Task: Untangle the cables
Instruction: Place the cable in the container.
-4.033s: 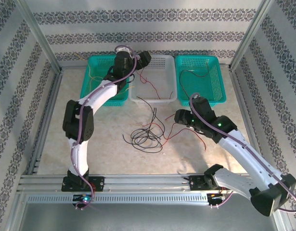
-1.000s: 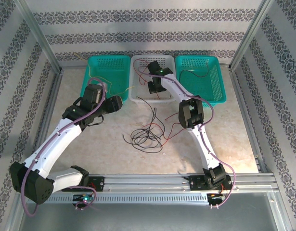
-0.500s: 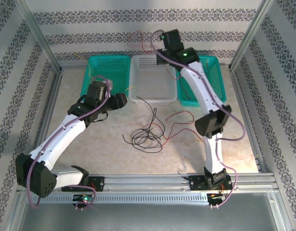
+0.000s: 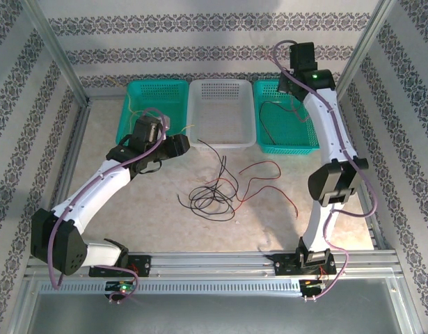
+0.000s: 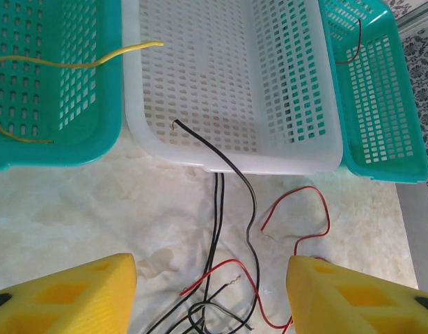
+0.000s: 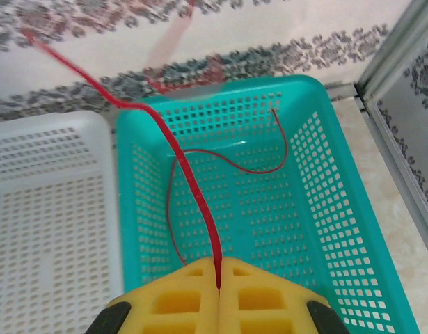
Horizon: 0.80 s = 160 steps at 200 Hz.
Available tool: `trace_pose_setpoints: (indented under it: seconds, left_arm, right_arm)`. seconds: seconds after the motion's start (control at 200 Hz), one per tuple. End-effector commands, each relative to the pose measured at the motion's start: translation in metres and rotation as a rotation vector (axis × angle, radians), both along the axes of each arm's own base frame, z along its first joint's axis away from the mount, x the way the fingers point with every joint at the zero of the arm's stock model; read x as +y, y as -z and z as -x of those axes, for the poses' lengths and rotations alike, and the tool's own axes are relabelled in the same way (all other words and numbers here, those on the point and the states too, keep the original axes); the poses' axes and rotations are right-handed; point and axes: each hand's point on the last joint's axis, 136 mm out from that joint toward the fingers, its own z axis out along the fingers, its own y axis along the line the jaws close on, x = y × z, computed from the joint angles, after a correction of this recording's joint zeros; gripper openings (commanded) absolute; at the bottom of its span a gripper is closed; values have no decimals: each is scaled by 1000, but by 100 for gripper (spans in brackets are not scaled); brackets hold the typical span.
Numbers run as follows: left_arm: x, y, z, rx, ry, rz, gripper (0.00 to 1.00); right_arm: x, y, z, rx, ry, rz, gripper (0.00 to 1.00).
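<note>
A tangle of black and red cables lies mid-table. In the left wrist view a black cable runs from it over the white basket's rim, and loose red cables curl beside it. My left gripper hovers open just left of the tangle, its yellow fingers wide apart above the wires. My right gripper is raised over the right teal basket, shut on a red cable that rises from its tips. Another thin red cable lies in that basket.
Three baskets stand in a row at the back: a left teal basket holding yellow cables, a white basket and a right teal basket. Aluminium frame posts and patterned walls close in the table.
My right gripper has swung from over the white basket to over the right teal basket, carrying the red cable. My left gripper has edged right, toward the tangle.
</note>
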Motion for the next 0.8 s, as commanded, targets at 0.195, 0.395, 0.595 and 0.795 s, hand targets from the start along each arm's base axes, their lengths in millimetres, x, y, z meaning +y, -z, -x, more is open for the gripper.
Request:
trace_pose_setpoints:
  seconds: [0.195, 0.395, 0.595, 0.795]
  left_arm:
    - [10, -14, 5, -37, -33, 0, 63]
    - [7, -11, 4, -34, -21, 6, 65]
    - [-3, -8, -1, -21, 14, 33, 64]
    - [-12, 7, 1, 15, 46, 37, 64]
  right_arm:
    - [-31, 74, -33, 151, 59, -26, 47]
    - [-8, 54, -12, 113, 15, -39, 47]
    - [38, 40, 46, 104, -77, -51, 46]
    - [116, 96, 153, 216, -238, -127, 48]
